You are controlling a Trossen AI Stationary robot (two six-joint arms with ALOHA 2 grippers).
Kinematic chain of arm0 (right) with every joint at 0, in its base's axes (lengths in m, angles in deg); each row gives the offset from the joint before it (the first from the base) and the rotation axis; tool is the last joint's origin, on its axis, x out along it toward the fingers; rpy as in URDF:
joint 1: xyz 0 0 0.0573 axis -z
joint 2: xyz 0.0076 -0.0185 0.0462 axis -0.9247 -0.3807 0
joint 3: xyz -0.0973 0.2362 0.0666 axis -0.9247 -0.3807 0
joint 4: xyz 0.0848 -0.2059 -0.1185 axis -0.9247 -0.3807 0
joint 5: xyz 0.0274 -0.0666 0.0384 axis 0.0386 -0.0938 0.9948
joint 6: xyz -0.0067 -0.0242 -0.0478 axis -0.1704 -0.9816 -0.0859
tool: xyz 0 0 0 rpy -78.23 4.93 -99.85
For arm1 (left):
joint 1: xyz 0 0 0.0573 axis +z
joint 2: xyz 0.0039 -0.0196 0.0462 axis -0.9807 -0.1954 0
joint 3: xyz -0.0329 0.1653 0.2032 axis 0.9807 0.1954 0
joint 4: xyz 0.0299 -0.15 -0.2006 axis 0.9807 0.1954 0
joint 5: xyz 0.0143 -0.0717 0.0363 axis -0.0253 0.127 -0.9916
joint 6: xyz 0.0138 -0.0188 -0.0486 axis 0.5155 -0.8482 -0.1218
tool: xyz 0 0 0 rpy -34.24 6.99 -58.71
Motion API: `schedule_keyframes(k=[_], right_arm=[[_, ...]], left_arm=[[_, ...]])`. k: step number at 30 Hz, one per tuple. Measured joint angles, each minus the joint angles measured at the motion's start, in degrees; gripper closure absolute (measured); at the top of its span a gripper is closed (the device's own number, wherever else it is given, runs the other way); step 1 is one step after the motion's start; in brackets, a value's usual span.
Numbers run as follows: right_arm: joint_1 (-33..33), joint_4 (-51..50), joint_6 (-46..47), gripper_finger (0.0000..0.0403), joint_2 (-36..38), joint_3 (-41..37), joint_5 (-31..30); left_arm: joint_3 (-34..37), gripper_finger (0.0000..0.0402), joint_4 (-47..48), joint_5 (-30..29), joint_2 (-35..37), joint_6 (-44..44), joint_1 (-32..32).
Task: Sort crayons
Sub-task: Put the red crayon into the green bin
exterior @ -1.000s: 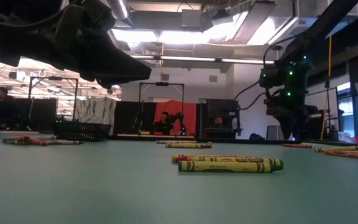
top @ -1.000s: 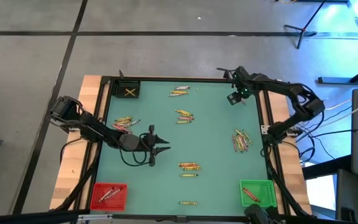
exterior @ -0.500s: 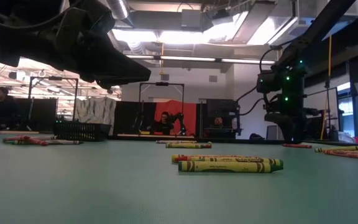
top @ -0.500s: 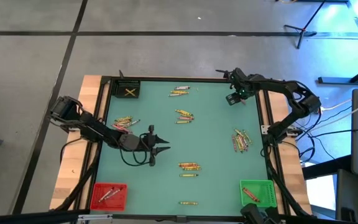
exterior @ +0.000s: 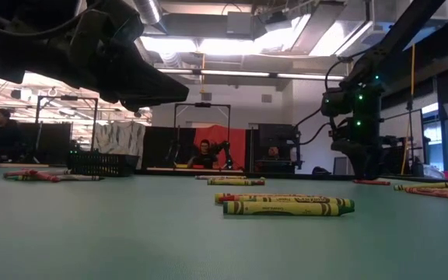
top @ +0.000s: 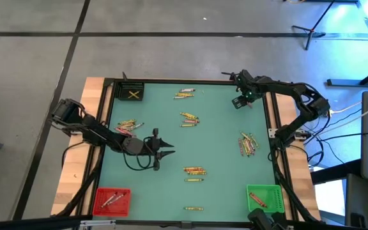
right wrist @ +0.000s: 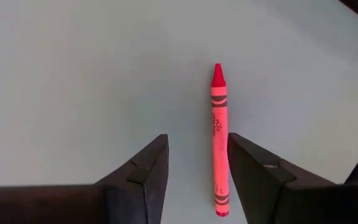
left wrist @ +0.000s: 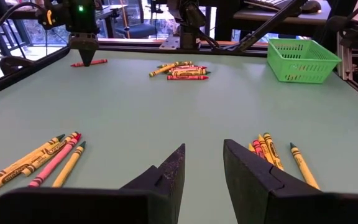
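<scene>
High view: overhead, straight down, whole tabletop (top: 216,134) and both arms in frame, floor around it.

Low view: at tabletop height, level across surface toward room behind; crayon pair (exterior: 286,204) close to lens.

Left wrist view: low over tabletop, forward past own fingers (left wrist: 166,177) toward green bin (left wrist: 303,59) corner; shares right arm with high and low views.

Right wrist view: very near, facing down at surface, single red crayon (right wrist: 219,137) between own fingers.
</scene>
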Motion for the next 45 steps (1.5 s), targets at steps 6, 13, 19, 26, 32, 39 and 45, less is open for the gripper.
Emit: schedule_keyframes(k=[6, 13, 19, 26, 32, 39, 45], right_arm=[[0.0, -0.3, 0.0, 0.0243, 0.2, 0.0, 0.0], [-0.7, -7.6, 3.4, 0.0243, 0.7, 4.6, 0.4], [-1.6, -10.8, 7.3, 0.0243, -0.7, 9.9, 1.5], [-1.1, -11.9, 7.9, 0.0243, -6.8, 12.7, 1.0], [-0.7, -12.0, 8.5, 0.0243, -10.0, 13.2, 0.0], [1.2, -10.6, 9.4, 0.0243, -10.5, 13.2, -2.1], [1.9, -9.8, 9.7, 0.0243, -11.7, 13.2, 0.5]], left_arm=[[0.0, 0.0308, 0.0, 0.0, 0.0, 0.0, 0.0], [0.0, 0.0308, 0.0, 0.0, 0.0, 0.0, 0.0], [0.0, 0.0308, 0.0, -0.3, 0.0, 0.0, 0.0], [0.0, 0.0308, 0.0, -0.4, 0.0, 0.0, 0.0], [0.0, 0.0308, 0.0, -0.4, 0.0, 0.0, 0.0], [0.0, 0.0308, 0.0, -0.4, 0.0, 0.0, 0.0], [0.0, 0.0308, 0.1, -0.4, 0.0, 0.0, 0.0]])
